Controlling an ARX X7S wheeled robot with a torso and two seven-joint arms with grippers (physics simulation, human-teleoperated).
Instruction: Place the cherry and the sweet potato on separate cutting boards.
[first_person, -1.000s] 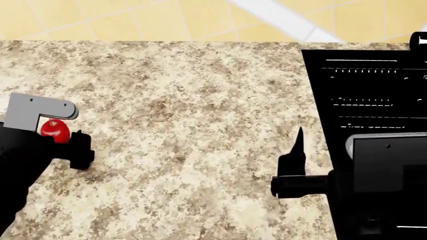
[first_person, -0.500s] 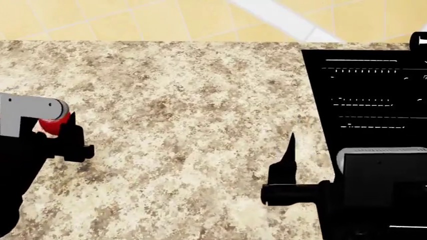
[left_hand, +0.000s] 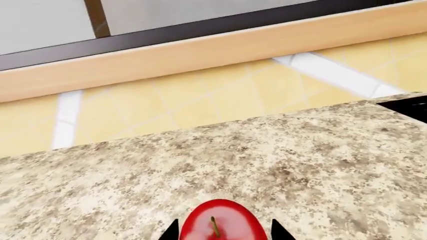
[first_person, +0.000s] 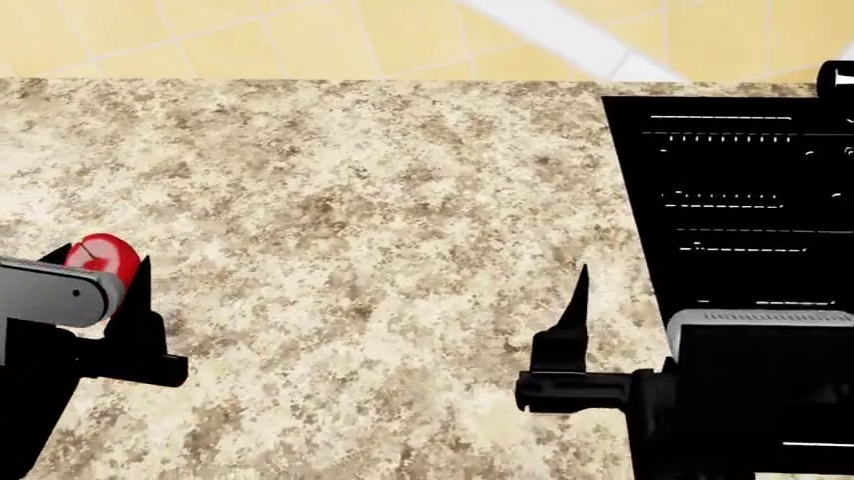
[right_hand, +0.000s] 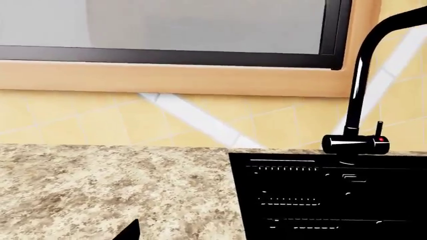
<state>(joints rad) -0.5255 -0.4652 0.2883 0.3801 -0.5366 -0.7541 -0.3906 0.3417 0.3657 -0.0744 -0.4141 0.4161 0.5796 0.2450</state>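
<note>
The cherry (first_person: 102, 254), small, glossy and red, sits between the two black fingers of my left gripper (first_person: 100, 263) at the left of the granite counter (first_person: 374, 200). In the left wrist view the cherry (left_hand: 217, 222) shows its stem, and the left gripper (left_hand: 225, 233) is shut on it with a fingertip close on each side. My right gripper (first_person: 607, 300) hangs open over the counter beside the sink, holding nothing; one pointed fingertip (first_person: 581, 280) shows, and the same fingertip (right_hand: 131, 230) appears in the right wrist view. The sweet potato and the cutting boards are out of view.
A black sink (first_person: 741, 180) with a ribbed drainer fills the right of the counter. Its black faucet (right_hand: 363, 85) rises at the back. Behind the counter's far edge are a yellow tiled wall (right_hand: 100, 120) and a window (right_hand: 167, 25).
My left arm has drawn back and tipped, so both its fingers now show around the cherry, which stays at about the same spot. My right gripper has moved slightly nearer and lower in the view.
</note>
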